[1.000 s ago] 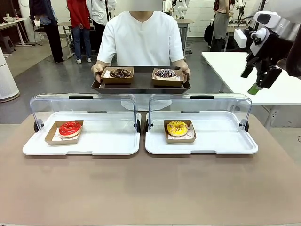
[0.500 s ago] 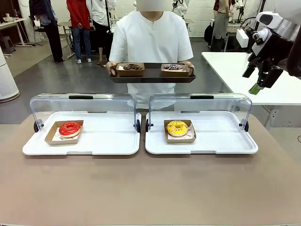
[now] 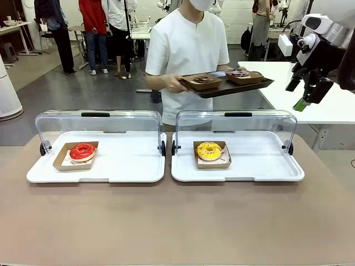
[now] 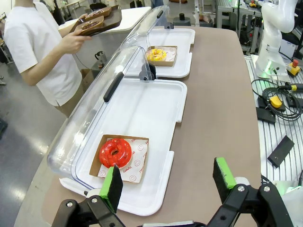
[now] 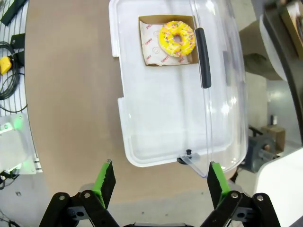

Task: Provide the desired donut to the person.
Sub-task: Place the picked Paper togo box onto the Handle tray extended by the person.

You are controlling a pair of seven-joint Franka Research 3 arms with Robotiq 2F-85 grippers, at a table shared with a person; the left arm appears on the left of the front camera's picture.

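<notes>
Turning toward the white side table, the person has swung the dark tray off to picture right since a moment ago (it was held square before). On the matte brown surface sit two smooth white trays under clear curved lids: the left one holds a glossy red donut, the right one a yellow sprinkled donut. Both ring-shaped donuts rest in cardboard boats. Right claw hangs empty, spread wide, well above the yellow donut; left claw gapes empty near the red one.
</notes>
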